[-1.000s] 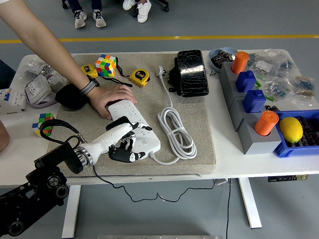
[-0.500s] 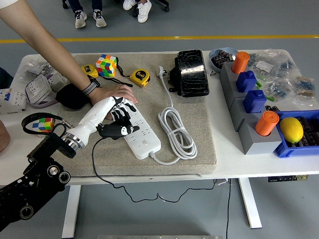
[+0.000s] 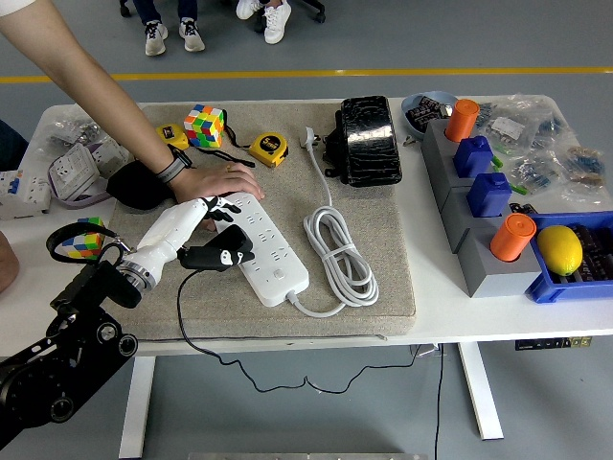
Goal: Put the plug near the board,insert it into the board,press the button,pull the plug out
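Observation:
A white power strip [image 3: 273, 259] lies slanted on the grey mat [image 3: 383, 287]. A person's hand [image 3: 222, 182] presses on its far end. My left hand [image 3: 218, 240] reaches in from the lower left and is shut on a black plug [image 3: 222, 257]. The plug sits just over the strip's left edge, by its middle sockets. I cannot tell whether its pins are in a socket. The plug's black cord [image 3: 188, 331] runs off the mat's front edge and under the table. My right hand is out of view.
The strip's white cable [image 3: 340, 254] is coiled to its right. Behind lie a Rubik's cube [image 3: 204, 125], a yellow tape measure [image 3: 268, 149] and a black pouch [image 3: 365, 140]. Grey blocks with orange and blue pieces [image 3: 479, 192] and a blue bin with a lemon [image 3: 559, 249] stand at the right.
My left hand has moved from the strip's near end up and left with the black plug, then settled lower against the strip's left edge. The person's hand stays on the far end.

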You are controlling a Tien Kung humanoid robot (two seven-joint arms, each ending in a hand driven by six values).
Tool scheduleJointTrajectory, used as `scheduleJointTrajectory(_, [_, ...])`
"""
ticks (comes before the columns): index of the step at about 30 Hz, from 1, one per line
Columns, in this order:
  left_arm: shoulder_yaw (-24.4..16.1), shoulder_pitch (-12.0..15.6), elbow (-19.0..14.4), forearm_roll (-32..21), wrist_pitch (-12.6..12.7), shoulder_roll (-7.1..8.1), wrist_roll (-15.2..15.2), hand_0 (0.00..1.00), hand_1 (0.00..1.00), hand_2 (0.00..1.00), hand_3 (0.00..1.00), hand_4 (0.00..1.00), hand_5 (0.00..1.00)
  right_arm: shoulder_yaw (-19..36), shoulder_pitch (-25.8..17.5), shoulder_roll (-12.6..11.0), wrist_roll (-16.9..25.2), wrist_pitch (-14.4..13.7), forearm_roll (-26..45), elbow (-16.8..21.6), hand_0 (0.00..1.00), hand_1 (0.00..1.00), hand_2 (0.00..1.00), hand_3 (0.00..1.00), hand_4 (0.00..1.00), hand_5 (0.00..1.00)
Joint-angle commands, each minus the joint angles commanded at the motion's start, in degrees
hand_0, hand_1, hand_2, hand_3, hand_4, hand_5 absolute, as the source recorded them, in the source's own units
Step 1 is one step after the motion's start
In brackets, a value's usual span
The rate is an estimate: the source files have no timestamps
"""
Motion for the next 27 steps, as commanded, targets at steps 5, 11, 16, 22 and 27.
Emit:
scheduleJointTrajectory(5, [0.21,-0.16,0.92,1.72,0.37,-0.27,0.46,0.563,0.661,0.661,0.717,0.998,0.464,0.19,-0.01,-0.01,0.01,-0.02,-0.14,0.01,0.476,0.588,0.545,0.512,0.859,0.365])
scheduleJointTrajectory(11, [0.38,-0.39,1.41,6.21,0.84,-0.52,1.20,0.500,0.594,0.593,0.703,0.998,0.404,0.40,-0.04,-0.03,0.04,-0.02,-0.40,0.06,0.476,0.588,0.544,0.512,0.860,0.365])
scheduleJointTrajectory(16, [0.37,-0.43,1.36,7.39,1.51,-0.67,2.07,0.397,0.467,0.505,0.580,0.998,0.219,0.76,-0.10,-0.07,0.04,-0.06,-0.85,0.13,0.476,0.588,0.544,0.512,0.859,0.365])
scheduleJointTrajectory(22, [0.58,-0.59,1.50,7.73,1.51,-0.68,3.26,0.284,0.371,0.461,0.547,0.980,0.133,0.98,-0.03,-0.04,0.04,-0.05,-0.97,0.15,0.476,0.588,0.544,0.511,0.859,0.364])
scheduleJointTrajectory(27, [0.60,-0.60,1.58,7.43,1.90,-0.71,2.81,0.221,0.326,0.428,0.541,0.924,0.049,1.08,-0.07,-0.03,0.10,-0.08,-1.05,0.16,0.478,0.588,0.544,0.511,0.859,0.363])
